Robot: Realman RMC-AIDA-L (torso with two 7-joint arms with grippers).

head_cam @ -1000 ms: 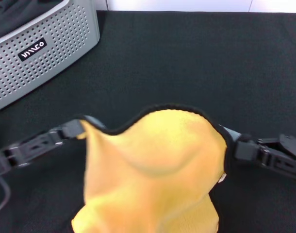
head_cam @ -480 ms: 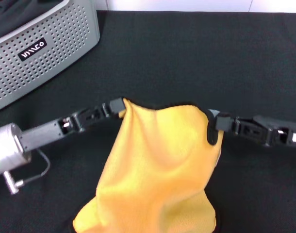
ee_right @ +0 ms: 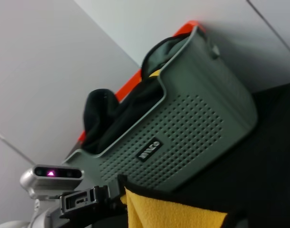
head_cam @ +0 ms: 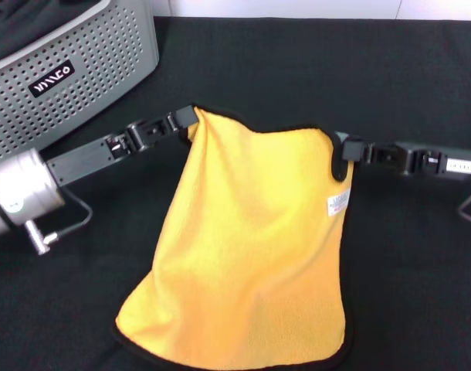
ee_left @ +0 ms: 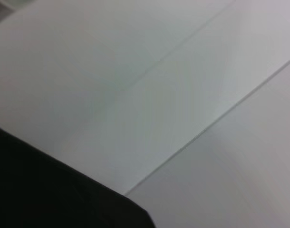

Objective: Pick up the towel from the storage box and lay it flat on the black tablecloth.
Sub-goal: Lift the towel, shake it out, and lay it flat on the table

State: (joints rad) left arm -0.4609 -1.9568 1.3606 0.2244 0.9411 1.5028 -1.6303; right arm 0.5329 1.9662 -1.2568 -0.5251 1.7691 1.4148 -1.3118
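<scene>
The towel (head_cam: 251, 247), yellow-orange side up with a black trim and a small white label, hangs stretched between both grippers, its near part resting on the black tablecloth (head_cam: 297, 69). My left gripper (head_cam: 185, 118) is shut on the towel's far left corner. My right gripper (head_cam: 342, 151) is shut on the far right corner. The light grey storage box (head_cam: 58, 73) stands at the far left. In the right wrist view the towel's edge (ee_right: 173, 211), the left gripper (ee_right: 104, 194) and the storage box (ee_right: 183, 128) show.
Dark cloth (ee_right: 121, 109) lies heaped inside the box. A white wall (head_cam: 297, 8) runs behind the table's far edge. The left wrist view shows only white wall and a patch of the black tablecloth (ee_left: 35, 190).
Both grippers have carried the towel's top edge away from me and lower, spreading it out lengthwise. More of the towel now lies on the tablecloth and its label shows.
</scene>
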